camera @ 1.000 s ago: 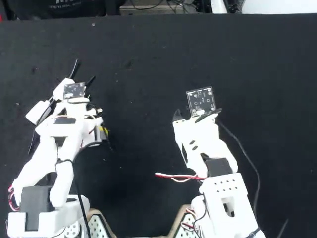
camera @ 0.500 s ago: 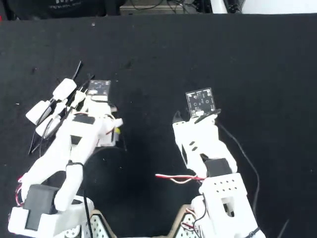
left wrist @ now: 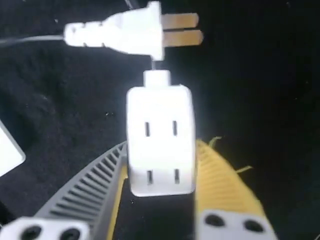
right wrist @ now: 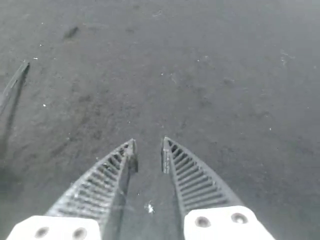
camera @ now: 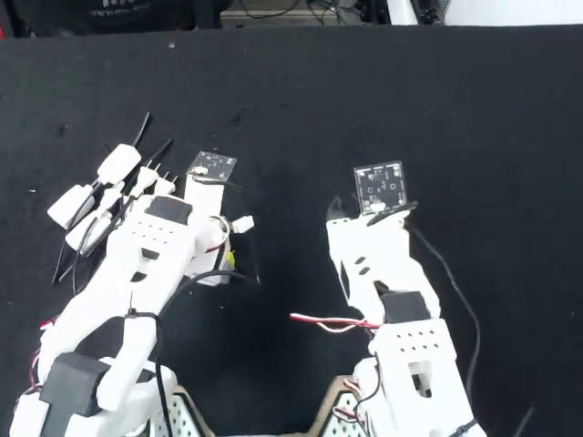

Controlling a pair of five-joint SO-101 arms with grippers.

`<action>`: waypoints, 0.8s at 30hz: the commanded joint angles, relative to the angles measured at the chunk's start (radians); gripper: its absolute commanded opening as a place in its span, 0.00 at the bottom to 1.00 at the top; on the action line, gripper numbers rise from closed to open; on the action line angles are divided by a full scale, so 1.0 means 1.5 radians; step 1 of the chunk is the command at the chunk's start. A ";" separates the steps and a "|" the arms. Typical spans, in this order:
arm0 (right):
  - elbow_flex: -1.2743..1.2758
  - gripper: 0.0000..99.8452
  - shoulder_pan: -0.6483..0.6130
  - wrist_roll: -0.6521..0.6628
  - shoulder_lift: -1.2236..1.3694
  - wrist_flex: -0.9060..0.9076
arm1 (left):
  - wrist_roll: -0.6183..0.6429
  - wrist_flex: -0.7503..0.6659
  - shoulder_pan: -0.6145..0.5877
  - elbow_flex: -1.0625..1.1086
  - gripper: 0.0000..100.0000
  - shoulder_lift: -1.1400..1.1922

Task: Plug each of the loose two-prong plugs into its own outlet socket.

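Now the left arm (camera: 137,264) has swung from the left edge of the black tabletop (camera: 474,109) toward its middle; a second ago it sat over the tangle of white corded plugs (camera: 109,182). The left gripper (left wrist: 160,147), one finger grey and one yellow, is clamped on the white plastic outlet block (left wrist: 160,115), whose slots are all empty. Just beyond lies a white two-prong plug with brass blades (left wrist: 135,35), turned sideways to the slots; I judge letting go of the block comes next. The right gripper (right wrist: 148,150), nudged slightly rightward, hovers empty, fingers a little apart.
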 commanded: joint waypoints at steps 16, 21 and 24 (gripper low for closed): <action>-0.006 0.09 0.011 -0.001 0.002 -0.019 | -0.101 -0.077 -0.202 0.018 0.21 -0.023; -0.007 0.09 0.011 -0.001 0.002 -0.019 | -0.101 -0.171 -0.155 0.112 0.21 0.003; -0.007 0.09 0.011 -0.001 0.002 -0.019 | -0.099 -0.171 -0.082 0.113 0.21 0.003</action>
